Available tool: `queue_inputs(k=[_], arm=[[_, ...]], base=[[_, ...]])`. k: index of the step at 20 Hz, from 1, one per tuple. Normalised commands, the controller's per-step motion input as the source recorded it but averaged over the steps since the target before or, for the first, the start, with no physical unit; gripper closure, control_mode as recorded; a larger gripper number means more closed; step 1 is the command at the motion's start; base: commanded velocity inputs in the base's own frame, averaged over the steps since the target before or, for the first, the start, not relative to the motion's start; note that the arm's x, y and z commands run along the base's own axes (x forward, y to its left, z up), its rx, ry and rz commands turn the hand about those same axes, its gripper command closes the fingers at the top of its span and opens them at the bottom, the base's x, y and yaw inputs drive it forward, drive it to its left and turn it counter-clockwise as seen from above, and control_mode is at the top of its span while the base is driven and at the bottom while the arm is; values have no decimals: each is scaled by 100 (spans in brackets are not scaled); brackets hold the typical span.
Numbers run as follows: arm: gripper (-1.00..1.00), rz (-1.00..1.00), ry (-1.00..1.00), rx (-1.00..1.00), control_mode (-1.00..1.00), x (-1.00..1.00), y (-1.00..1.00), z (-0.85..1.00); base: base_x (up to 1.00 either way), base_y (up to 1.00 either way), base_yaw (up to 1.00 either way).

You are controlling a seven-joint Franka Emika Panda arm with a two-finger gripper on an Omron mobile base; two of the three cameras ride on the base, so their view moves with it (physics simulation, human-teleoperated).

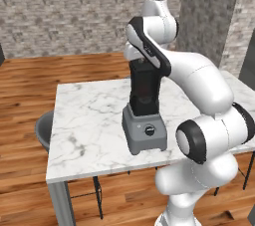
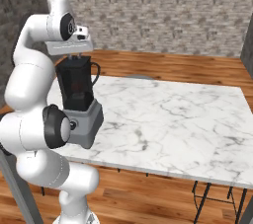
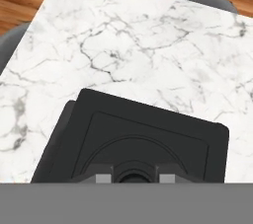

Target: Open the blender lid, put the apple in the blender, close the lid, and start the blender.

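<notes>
From where I stand, the gripper (image 2: 75, 56) hangs right over the top of the blender (image 1: 144, 115), which sits on the marble table (image 2: 173, 119) towards its near edge. The jaws are drawn in narrow; looking down along the hand, the blender lid (image 3: 133, 141) lies square on the jar with a round raised knob at its middle, and the finger tips (image 3: 104, 177) seem to sit either side of that knob, though the bottom of that view is cut off, so I can't swear they are pinching it.

A reddish shape shows through the dark jar, probably the apple (image 2: 76, 88), so I judge the step in hand to be seating the lid. To do it well, keep the hand centred on the knob, keep the lid flat and its corners lined up with the jar's square mouth, press straight down, and let go only once it sits flush.

The blender stands upright, its long axis vertical. Its dial (image 1: 149, 130) faces the robot, off the near edge, and the jar's handle (image 2: 95, 76) points away over the table
</notes>
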Motion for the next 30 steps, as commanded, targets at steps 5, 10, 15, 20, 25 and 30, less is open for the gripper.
queue_inputs(k=[5,10,15,20,25,30], arm=[[100,0,0,-1,-100,0,19,-62],[100,0,-1,0,-100,0,6,-56],[100,0,-7,0,-100,0,0,-55],[100,1,-8,0,-100,0,0,-37],[-100,0,-11,0,-100,0,1,-15],[-100,0,-15,0,-100,0,0,0]], base=[[0,0,0],[0,0,0],[0,0,0],[0,0,0],[0,0,0],[0,0,0]])
